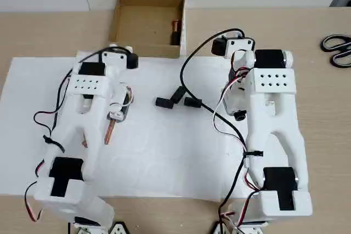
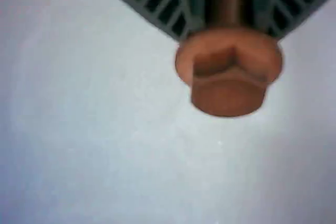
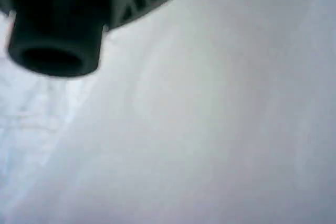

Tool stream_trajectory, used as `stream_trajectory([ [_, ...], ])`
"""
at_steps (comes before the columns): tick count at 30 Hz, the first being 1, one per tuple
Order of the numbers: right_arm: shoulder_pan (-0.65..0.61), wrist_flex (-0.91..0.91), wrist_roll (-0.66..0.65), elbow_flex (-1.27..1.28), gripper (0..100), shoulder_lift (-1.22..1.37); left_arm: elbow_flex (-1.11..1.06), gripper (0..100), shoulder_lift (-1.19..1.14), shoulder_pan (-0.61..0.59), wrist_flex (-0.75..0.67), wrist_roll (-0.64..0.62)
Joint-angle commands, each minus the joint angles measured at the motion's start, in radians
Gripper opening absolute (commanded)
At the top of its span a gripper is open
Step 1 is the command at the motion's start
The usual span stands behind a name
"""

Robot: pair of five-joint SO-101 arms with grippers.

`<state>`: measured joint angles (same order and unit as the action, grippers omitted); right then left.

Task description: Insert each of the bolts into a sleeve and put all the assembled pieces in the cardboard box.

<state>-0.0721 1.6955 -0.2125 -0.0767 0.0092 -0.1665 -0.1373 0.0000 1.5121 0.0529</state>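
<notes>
My left gripper (image 1: 117,114) is shut on an orange bolt (image 1: 109,131) that hangs tilted over the white sheet; in the left wrist view its hexagonal head (image 2: 228,77) faces the camera below the grey fingers (image 2: 152,9). My right gripper (image 1: 237,108) is shut on a black sleeve (image 1: 239,115), whose open end (image 3: 55,51) shows in the right wrist view. Three black sleeves (image 1: 177,96) lie loose on the sheet between the arms. The cardboard box (image 1: 125,26) stands at the back with one assembled piece (image 1: 175,31) inside, by its right wall.
A white sheet (image 1: 164,157) covers the table's middle. A small orange piece (image 1: 85,143) shows under the left arm. Black cables (image 1: 189,80) from the right arm cross the sheet near the loose sleeves. Scissors (image 1: 337,49) lie at the far right.
</notes>
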Motion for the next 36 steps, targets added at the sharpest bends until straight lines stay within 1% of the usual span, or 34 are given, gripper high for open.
stream_trajectory([
  [1, 0.004, 0.018, 0.014, -0.003, 0.4, -0.065, -0.027, 9, 0.008, -0.006, -0.043, 0.040],
  [3, 0.002, 0.018, 0.014, -0.003, 0.4, -0.065, -0.056, 10, 0.008, -0.006, -0.074, 0.041],
  [9, 0.002, 0.018, 0.014, -0.003, 0.4, -0.065, -0.147, 11, 0.008, -0.006, -0.189, 0.043],
  [17, 0.002, 0.022, 0.014, -0.003, 0.4, -0.065, -0.185, 10, -0.005, -0.006, -0.238, 0.038],
  [19, 0.002, 0.022, 0.014, -0.003, 0.4, -0.065, -0.186, 9, -0.040, -0.006, -0.256, 0.037],
  [23, 0.004, 0.024, 0.014, -0.003, 0.4, -0.065, -0.185, 2, -0.144, -0.006, -0.290, 0.037],
  [26, 0.004, 0.024, 0.014, -0.003, 0.4, -0.065, -0.183, 1, -0.173, -0.006, -0.305, 0.037],
  [31, 0.004, 0.024, 0.014, -0.003, 0.4, -0.065, -0.183, 1, -0.057, -0.005, -0.290, 0.035],
  [36, 0.004, 0.024, 0.009, -0.005, 0.4, -0.065, -0.160, 1, 0.170, 0.002, -0.183, 0.038],
])
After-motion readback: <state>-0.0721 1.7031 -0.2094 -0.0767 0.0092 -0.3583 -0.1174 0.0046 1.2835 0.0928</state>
